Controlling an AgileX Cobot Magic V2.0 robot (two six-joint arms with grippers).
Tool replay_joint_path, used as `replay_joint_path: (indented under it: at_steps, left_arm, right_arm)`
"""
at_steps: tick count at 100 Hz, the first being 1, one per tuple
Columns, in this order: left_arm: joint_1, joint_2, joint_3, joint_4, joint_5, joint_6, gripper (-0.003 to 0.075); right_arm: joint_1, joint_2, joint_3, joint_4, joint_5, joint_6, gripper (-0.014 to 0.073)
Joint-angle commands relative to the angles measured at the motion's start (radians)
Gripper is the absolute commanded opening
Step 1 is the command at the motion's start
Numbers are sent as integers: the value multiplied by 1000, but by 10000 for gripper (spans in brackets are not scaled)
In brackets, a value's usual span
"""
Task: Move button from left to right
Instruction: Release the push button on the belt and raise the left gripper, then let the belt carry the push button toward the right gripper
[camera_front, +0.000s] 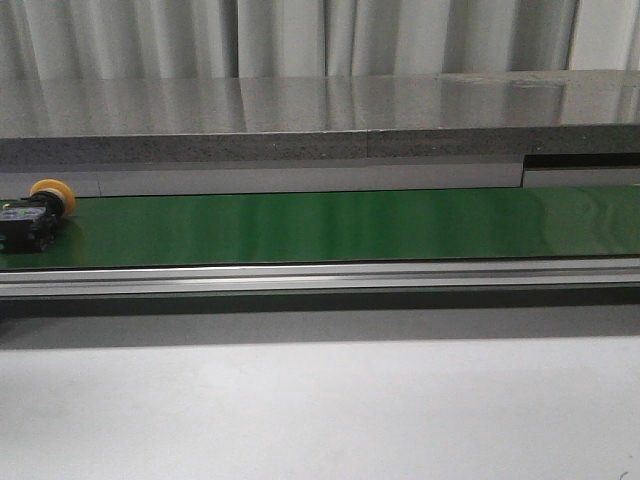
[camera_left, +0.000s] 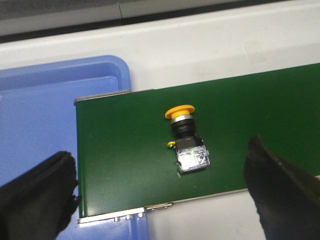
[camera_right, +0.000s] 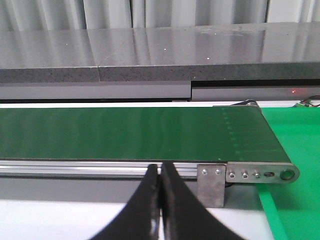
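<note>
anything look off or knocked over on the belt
Only the button: it lies tipped on its side near the left end of the green belt, yellow head sideways rather than up. Nothing spilled or visibly damaged.

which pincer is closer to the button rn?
Left. The left pincer hangs open right over the button on the green belt, fingers either side. The right pincer, shut, sits at the belt's far right end, button out of view.

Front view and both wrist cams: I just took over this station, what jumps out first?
The long green conveyor belt fills the width of the front view. The button lies on its side at the belt's far left end, yellow head showing. The left gripper hangs open above it, fingers to either side and not touching. A blue tray sits past that belt end, and the right gripper is shut at the other end.
</note>
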Motion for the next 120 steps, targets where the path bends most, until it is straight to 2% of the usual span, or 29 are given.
replay_joint_path:
  at_steps: [1, 29, 59, 80, 120]
  left_arm:
    - [-8, -134, 81, -29, -155, -6, 651]
    - [-8, -520, 425, -32, -428, -6, 651]
    - [-7, -804, 691, -32, -558, -6, 651]
    - [-7, -841, 783, -32, -639, -6, 651]
    - [-7, -841, 799, -32, -644, -6, 635]
  right_arm:
    - [2, -14, -17, -9, -84, 0, -68]
    - [2, -14, -17, -9, -84, 0, -68]
    - [2, -14, -17, -9, -84, 0, -68]
    - [2, -14, -17, -9, -84, 0, -68]
    - [2, -14, -17, -9, -84, 0, -68]
